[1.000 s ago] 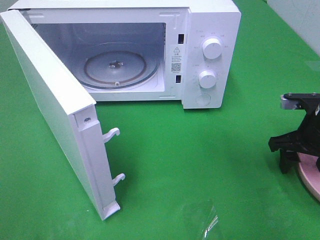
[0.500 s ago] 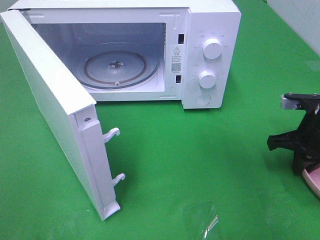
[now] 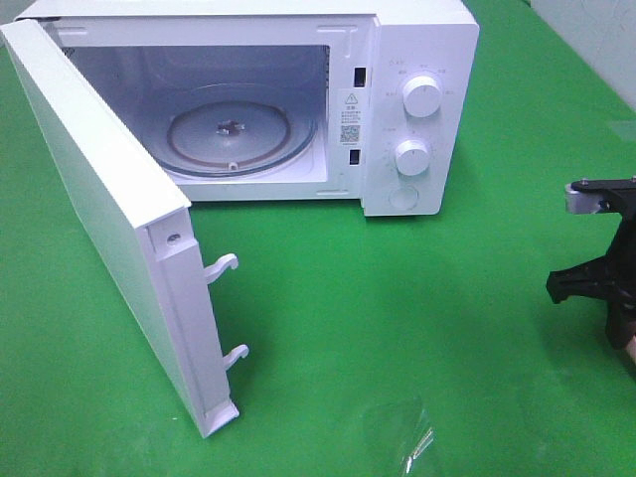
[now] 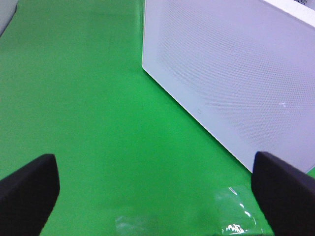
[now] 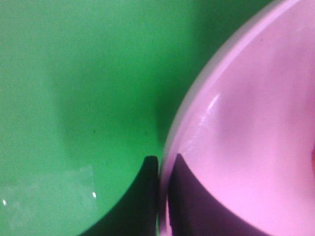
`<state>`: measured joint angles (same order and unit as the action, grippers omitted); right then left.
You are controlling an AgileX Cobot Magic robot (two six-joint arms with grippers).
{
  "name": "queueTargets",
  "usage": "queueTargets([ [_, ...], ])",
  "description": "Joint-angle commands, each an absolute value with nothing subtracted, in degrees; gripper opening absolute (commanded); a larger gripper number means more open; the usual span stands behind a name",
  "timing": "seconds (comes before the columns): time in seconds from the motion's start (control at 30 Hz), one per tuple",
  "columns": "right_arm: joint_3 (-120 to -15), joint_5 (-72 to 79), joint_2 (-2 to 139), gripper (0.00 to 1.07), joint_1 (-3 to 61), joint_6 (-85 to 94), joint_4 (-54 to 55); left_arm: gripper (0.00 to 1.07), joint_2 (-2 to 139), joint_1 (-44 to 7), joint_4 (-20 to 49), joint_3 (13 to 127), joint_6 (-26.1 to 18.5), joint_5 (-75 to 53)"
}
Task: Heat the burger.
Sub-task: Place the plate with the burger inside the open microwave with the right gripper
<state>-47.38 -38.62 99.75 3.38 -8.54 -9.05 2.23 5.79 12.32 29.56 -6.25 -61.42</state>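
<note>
The burger is out of view in every frame. In the right wrist view my right gripper [image 5: 162, 196] is shut on the rim of the round pink plate [image 5: 246, 147], one finger [image 5: 145, 196] outside and one inside. In the exterior high view the right gripper [image 3: 618, 328] is at the far right edge, and only a sliver of the plate shows there. My left gripper [image 4: 155, 196] is open and empty above the green cloth, next to the outer face of the microwave door [image 4: 231, 73]. It is not in the exterior high view.
The white microwave [image 3: 417, 99] stands at the back with its door [image 3: 99, 229] swung wide open toward the front left. Its glass turntable [image 3: 234, 134] is bare. A shiny clear patch [image 3: 402, 437] lies on the green cloth near the front.
My right gripper has moved right toward the edge of the exterior high view, and the pink plate has gone almost out of that view with it. The microwave has not moved.
</note>
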Motion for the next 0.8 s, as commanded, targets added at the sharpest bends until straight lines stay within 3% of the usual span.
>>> queueTargets([
  [0.03, -47.15, -41.65, 97.17, 0.0, 5.61, -10.37, -13.58, 0.98, 2.23, 5.73, 12.89, 29.51, -6.36, -61.19],
  [0.57, -46.81, -48.47, 90.41, 0.0, 15.99, -20.57, -27.33, 0.98, 2.23, 5.73, 12.89, 29.51, -6.36, -61.19],
  [0.8, -41.88, -48.41, 88.98, 0.0, 21.26, -25.04, -30.6, 0.98, 2.23, 5.73, 12.89, 29.51, -6.36, -61.19],
])
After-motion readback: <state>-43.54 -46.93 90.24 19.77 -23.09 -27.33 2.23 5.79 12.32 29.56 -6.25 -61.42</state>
